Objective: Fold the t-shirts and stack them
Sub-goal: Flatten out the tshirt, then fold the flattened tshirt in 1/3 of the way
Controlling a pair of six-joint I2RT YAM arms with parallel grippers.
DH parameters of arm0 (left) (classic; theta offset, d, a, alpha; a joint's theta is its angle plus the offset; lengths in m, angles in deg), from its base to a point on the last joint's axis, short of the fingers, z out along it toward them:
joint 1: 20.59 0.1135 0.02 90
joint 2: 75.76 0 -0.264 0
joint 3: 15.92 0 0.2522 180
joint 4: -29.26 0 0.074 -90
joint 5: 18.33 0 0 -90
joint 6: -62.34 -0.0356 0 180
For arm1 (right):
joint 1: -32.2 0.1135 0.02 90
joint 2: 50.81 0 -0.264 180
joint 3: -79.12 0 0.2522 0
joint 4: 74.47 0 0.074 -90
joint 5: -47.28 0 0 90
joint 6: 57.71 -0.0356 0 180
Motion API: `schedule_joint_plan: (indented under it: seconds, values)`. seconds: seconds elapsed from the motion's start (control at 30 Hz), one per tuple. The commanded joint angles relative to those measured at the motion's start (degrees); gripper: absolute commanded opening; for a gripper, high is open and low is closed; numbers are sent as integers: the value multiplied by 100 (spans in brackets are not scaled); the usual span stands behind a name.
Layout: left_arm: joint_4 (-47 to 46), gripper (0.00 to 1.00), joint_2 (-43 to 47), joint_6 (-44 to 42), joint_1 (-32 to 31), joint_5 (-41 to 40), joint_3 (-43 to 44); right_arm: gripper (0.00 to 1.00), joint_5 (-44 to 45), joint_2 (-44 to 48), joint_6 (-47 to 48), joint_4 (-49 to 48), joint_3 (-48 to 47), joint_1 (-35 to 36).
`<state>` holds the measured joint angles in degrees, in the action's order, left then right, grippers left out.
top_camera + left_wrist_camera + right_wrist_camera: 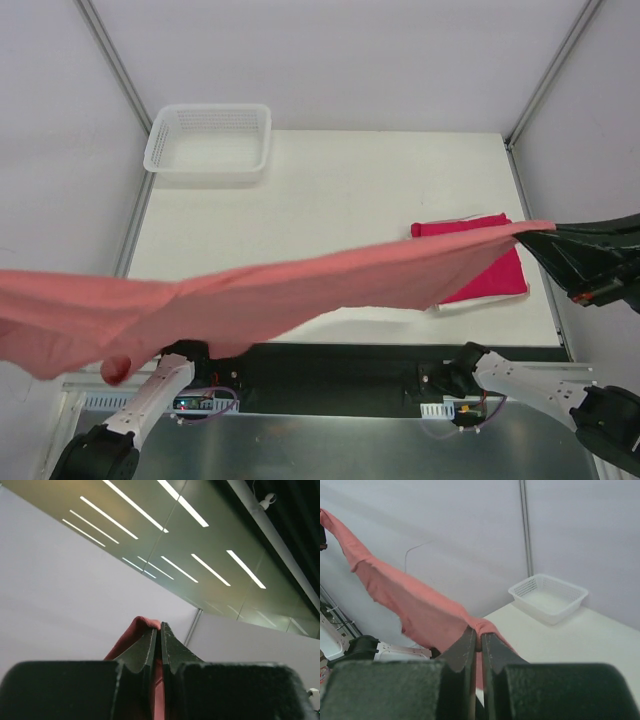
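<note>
White table (330, 200): folded crimson t-shirt (490, 275) near right edge, mesh basket (205, 168) far-left corner

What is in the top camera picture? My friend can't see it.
A salmon-pink cotton t-shirt hangs stretched above the white table, the right claw pinching one end. A folded crimson t-shirt lies beneath; a white mesh basket sits back-left.

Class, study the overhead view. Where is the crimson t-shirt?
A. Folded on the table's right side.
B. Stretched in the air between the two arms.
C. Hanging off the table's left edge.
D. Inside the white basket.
A: the crimson t-shirt lies folded on the table at the right, while the salmon-pink t-shirt is the one stretched in the air above it.
</note>
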<state>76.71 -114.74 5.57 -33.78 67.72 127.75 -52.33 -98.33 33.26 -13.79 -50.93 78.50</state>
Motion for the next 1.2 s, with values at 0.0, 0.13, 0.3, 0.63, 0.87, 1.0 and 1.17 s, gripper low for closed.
schedule_joint_plan:
  seconds: [0.0,0.13,0.3,0.63,0.87,1.0,1.17]
  values:
    - [-214,0,-619,-405,-43,211,211,1,307,-142,394,63,-96,-7]
    - [-301,0,-1075,-659,-43,-296,-17,1,2201,-702,535,256,9,-16]
    - [-564,0,-1664,-1291,-43,-1590,-1044,1,4323,-1346,955,-76,588,-60]
    - [-2103,0,-3192,-855,1114,-1664,-4902,1,2860,-3698,246,-981,2584,-2134]
    - [-2095,0,-5074,-740,1249,-977,-5001,1,1787,-5678,122,-1237,2165,-2608]
    - [-2104,0,-5295,-695,1249,-1056,-5098,1,1515,-6180,131,-1299,1988,-2688]
    - [-2095,0,-5304,-731,1249,-1056,-5247,2,1383,-6269,149,-1343,2022,-2741]
